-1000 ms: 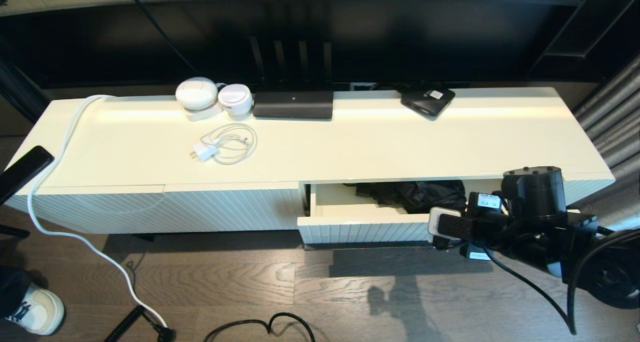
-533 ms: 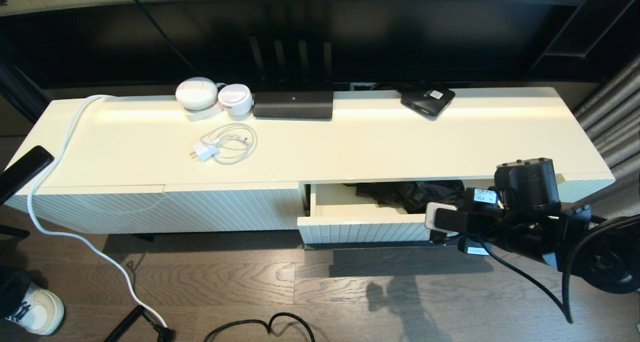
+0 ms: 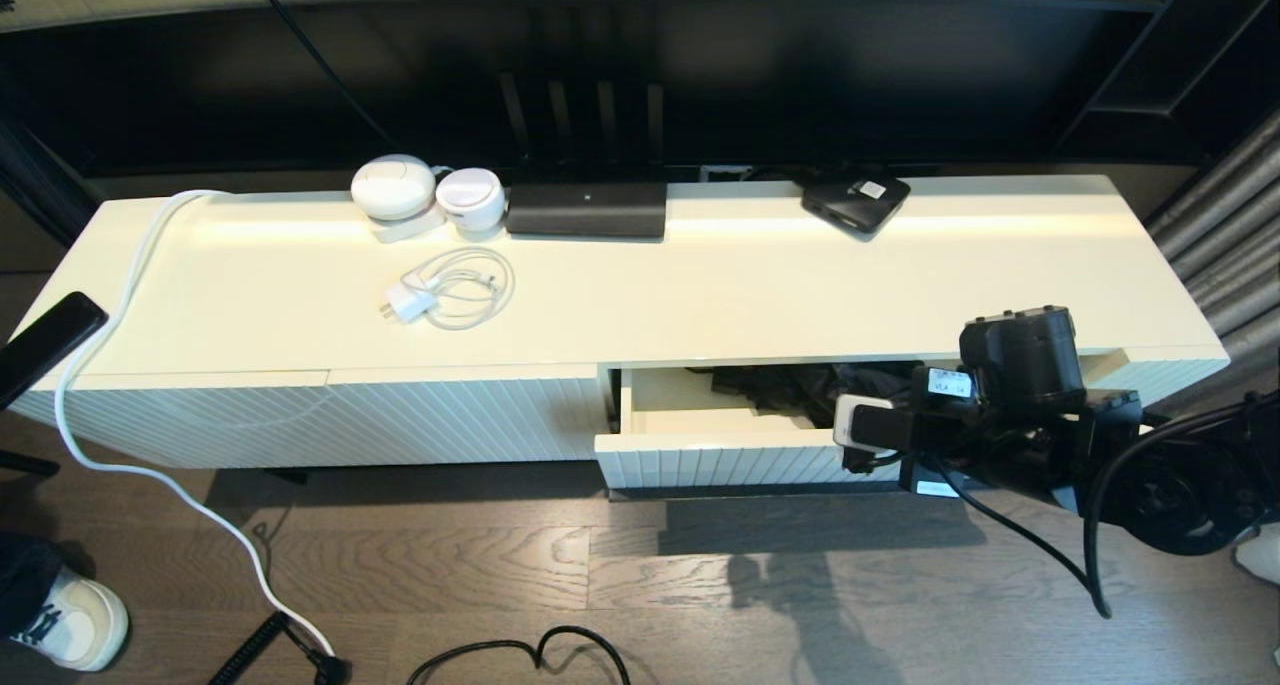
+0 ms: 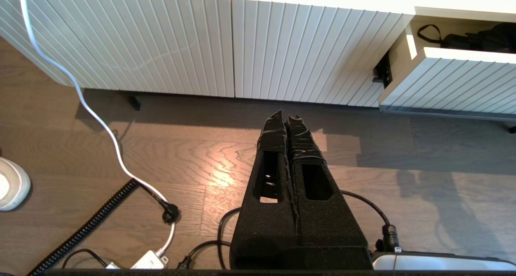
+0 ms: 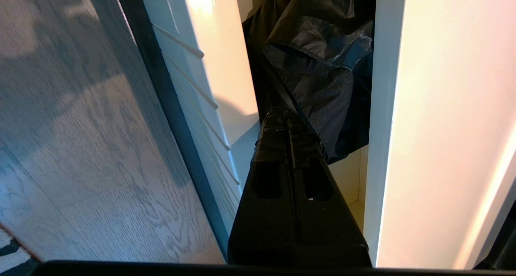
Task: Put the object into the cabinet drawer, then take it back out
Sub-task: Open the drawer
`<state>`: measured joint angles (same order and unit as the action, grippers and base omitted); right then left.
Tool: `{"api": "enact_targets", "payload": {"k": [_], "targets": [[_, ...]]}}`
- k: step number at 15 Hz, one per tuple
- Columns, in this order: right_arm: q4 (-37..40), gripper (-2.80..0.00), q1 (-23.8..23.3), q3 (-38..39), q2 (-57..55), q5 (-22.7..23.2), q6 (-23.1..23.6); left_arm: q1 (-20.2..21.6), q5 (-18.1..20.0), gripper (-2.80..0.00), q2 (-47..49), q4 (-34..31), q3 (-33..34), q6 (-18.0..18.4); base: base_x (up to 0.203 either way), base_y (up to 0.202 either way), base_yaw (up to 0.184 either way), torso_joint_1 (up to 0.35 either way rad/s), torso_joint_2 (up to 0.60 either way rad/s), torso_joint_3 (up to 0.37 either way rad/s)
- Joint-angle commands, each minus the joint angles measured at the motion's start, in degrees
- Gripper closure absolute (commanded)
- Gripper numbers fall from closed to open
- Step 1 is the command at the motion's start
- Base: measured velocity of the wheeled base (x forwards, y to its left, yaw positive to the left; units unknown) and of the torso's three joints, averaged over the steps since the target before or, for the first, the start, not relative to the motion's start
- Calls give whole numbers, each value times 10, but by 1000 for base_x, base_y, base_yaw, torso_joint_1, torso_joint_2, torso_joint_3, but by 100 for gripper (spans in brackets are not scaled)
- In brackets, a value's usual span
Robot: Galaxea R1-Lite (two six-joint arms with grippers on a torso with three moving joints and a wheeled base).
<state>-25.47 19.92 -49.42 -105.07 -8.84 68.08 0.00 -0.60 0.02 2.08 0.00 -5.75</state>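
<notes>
The cabinet drawer (image 3: 720,455) stands partly pulled out at the right half of the cream cabinet, ribbed front toward me. The black folding umbrella (image 3: 800,385) lies inside it, bunched fabric showing (image 5: 322,66) and its wrist loop near the drawer's left end (image 4: 427,32). My right arm (image 3: 1020,365) hangs over the drawer's right end. The right gripper (image 5: 286,114) is shut, its tips just inside the drawer front (image 5: 193,78), beside the umbrella's fabric and holding nothing. The left gripper (image 4: 287,115) is shut and parked high over the wooden floor, left of the drawer (image 4: 455,78).
On the cabinet top lie a white charger with coiled cable (image 3: 445,290), a flat black box with a white label (image 3: 855,200), a long black box (image 3: 586,210) and two round white devices (image 3: 395,187). A white cable (image 3: 130,265) drops to the floor, where more cables lie (image 4: 121,155).
My right arm has moved left and in toward the cabinet, over the drawer's right end. The drawer and umbrella have not shifted.
</notes>
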Motion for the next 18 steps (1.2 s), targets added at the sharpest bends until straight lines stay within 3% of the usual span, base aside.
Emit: {"api": "enact_targets", "payload": {"k": [1, 18], "targets": [[-1, 0, 0, -4, -10, 0, 4, 0, 0, 0, 0, 0, 0, 0, 0, 0, 0, 0, 0, 0], [84, 0, 12, 51, 23, 2, 3, 0, 0, 0, 0, 0, 0, 0, 0, 0, 0, 0, 0, 0]]}}
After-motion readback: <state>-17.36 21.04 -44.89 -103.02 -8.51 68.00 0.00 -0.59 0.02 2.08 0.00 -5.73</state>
